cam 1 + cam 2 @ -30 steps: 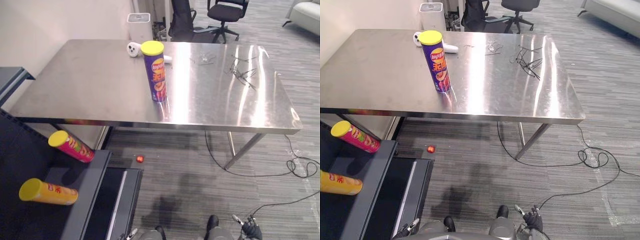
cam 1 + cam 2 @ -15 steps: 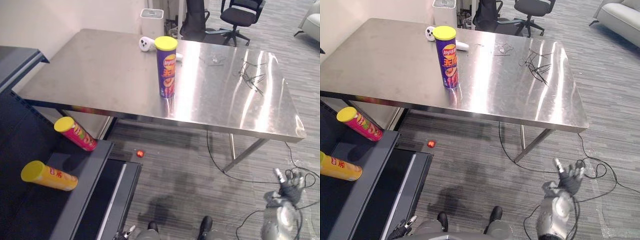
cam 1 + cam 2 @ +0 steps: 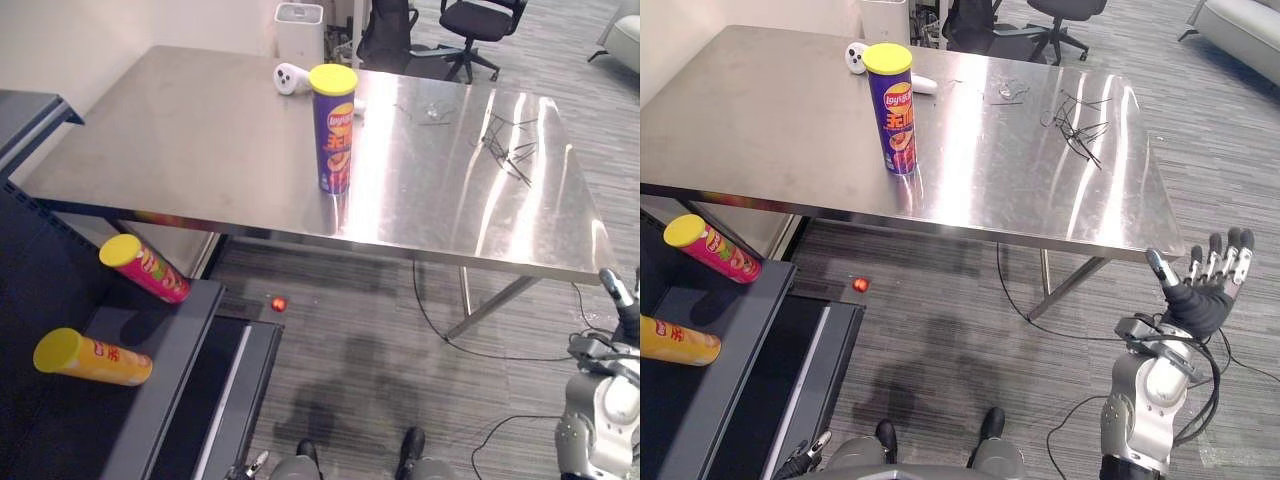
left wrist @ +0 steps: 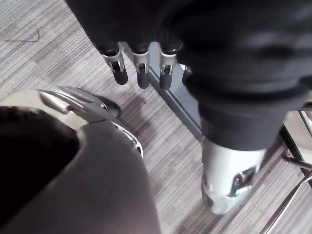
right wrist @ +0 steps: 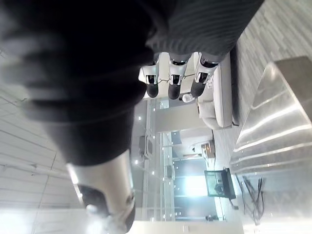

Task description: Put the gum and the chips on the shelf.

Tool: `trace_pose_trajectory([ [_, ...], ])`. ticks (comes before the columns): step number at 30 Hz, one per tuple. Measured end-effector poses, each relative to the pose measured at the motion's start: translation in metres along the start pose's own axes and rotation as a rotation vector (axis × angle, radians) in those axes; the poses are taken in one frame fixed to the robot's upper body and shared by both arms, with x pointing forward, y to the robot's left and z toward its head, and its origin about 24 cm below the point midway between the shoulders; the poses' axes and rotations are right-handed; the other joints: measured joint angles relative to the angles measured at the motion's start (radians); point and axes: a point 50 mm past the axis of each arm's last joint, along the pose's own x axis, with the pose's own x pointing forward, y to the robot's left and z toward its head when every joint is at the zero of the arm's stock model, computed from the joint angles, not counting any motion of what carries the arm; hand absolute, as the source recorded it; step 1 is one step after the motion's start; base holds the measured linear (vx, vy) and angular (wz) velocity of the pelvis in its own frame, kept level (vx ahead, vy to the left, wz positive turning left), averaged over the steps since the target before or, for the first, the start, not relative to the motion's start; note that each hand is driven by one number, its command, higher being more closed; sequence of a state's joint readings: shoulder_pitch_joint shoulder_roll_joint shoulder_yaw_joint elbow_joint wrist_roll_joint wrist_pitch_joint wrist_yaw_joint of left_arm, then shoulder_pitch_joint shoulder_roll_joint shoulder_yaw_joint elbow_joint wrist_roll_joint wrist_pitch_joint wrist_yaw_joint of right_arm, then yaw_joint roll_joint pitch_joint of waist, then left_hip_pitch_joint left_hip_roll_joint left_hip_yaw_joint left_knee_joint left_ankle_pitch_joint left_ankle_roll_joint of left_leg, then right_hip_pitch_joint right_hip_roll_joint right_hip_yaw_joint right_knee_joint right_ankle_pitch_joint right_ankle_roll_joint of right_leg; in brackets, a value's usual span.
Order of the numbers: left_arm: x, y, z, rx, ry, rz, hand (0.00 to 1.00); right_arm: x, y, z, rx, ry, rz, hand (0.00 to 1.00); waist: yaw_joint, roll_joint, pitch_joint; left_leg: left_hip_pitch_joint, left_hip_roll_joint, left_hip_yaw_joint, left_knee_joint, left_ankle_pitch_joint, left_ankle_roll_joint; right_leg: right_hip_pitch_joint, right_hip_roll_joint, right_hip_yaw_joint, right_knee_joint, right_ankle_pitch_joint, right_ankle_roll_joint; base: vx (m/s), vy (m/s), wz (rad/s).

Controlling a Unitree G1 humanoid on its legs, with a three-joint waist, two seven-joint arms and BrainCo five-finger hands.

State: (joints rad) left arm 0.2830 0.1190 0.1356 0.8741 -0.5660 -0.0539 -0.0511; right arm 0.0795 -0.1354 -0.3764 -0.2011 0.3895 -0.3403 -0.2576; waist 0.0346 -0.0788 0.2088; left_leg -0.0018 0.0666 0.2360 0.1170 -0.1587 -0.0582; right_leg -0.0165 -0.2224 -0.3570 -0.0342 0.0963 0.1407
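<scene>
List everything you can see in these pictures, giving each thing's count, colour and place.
table: one, silver, centre
purple can: one, yellow lid, upright on the table
pink can: one, yellow lid, upright on the shelf
yellow can: one, upright on the shelf
shelf: one, dark, left
controller: one, white, behind the purple can
wires: one tangle, black, table's far right
red object: one, small, floor
right hand: open, raised, lower right
left hand: open, above the floor

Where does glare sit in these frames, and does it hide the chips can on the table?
Left eye view: bright streaks on the steel table right of the purple chips can, which is unobscured. Right wrist view: bright light behind the right hand washes out the background.
</scene>
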Motion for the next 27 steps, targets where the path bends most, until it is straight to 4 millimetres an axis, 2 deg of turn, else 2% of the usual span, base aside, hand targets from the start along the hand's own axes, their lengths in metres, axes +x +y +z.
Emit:
trace_pose_trajectory([
  [3, 0.000, -0.002, 0.003, 0.013, -0.012, -0.011, 0.00, 0.012, 0.024, 0.000, -0.022, 0.001, 0.154, 0.00, 0.007, 0.001, 0.007, -0.025, -0.003, -0.010, 0.016, -0.007, 0.005, -0.011, -0.006, -0.001, 0.004, 0.000, 0.000, -0.04, 0.017, 0.10],
  [5, 0.001, -0.005, 0.007, 0.033, -0.027, -0.036, 0.00, 0.034, 0.045, -0.003, -0.032, -0.002, 0.243, 0.00, 0.008, 0.001, 0.030, -0.048, -0.008, -0.033, 0.034, -0.006, 0.008, -0.016, -0.012, -0.019, 0.010, 0.001, 0.001, -0.04, 0.010, 0.23],
  [6, 0.001, -0.006, 0.009, 0.032, -0.035, -0.043, 0.00, 0.041, 0.050, -0.005, -0.037, 0.002, 0.256, 0.00, 0.013, 0.001, 0.039, -0.050, -0.008, -0.036, 0.039, -0.006, 0.009, -0.016, -0.013, -0.021, 0.012, 0.001, 0.001, -0.05, 0.007, 0.23],
  [11, 0.002, -0.017, 0.020, 0.038, -0.070, -0.103, 0.00, 0.087, 0.085, -0.007, -0.071, 0.008, 0.322, 0.00, 0.058, 0.018, 0.097, -0.116, -0.012, -0.086, 0.082, -0.002, 0.013, -0.034, -0.017, -0.047, 0.020, 0.001, 0.001, -0.04, 0.001, 0.28],
  [12, 0.002, -0.018, 0.020, 0.043, -0.071, -0.113, 0.00, 0.100, 0.097, -0.002, -0.078, -0.009, 0.342, 0.00, 0.066, 0.023, 0.121, -0.129, -0.012, -0.098, 0.096, -0.002, 0.013, -0.035, -0.018, -0.056, 0.021, 0.001, 0.001, -0.04, -0.007, 0.25],
  [13, 0.002, -0.019, 0.020, 0.043, -0.071, -0.114, 0.00, 0.102, 0.099, 0.000, -0.080, -0.012, 0.345, 0.00, 0.068, 0.025, 0.125, -0.132, -0.013, -0.102, 0.098, -0.002, 0.013, -0.036, -0.018, -0.058, 0.021, 0.001, 0.001, -0.05, -0.005, 0.23],
  [18, 0.002, -0.029, 0.029, 0.065, -0.104, -0.178, 0.00, 0.139, 0.133, 0.035, -0.092, -0.119, 0.372, 0.00, 0.111, 0.034, 0.207, -0.202, -0.014, -0.136, 0.139, -0.001, 0.015, -0.070, -0.018, -0.084, 0.021, 0.015, -0.006, -0.04, 0.003, 0.14],
  [21, 0.003, -0.034, 0.033, 0.090, -0.117, -0.203, 0.00, 0.149, 0.152, 0.051, -0.087, -0.160, 0.392, 0.00, 0.128, 0.041, 0.235, -0.229, -0.017, -0.142, 0.158, -0.001, 0.015, -0.085, -0.021, -0.087, 0.021, 0.022, -0.004, -0.04, 0.026, 0.07],
  [27, 0.003, -0.040, 0.036, 0.105, -0.125, -0.233, 0.00, 0.161, 0.179, 0.070, -0.131, -0.195, 0.453, 0.00, 0.151, 0.053, 0.263, -0.247, -0.020, -0.165, 0.173, 0.000, 0.016, -0.086, -0.022, -0.102, 0.022, 0.023, -0.004, -0.03, 0.008, 0.07],
])
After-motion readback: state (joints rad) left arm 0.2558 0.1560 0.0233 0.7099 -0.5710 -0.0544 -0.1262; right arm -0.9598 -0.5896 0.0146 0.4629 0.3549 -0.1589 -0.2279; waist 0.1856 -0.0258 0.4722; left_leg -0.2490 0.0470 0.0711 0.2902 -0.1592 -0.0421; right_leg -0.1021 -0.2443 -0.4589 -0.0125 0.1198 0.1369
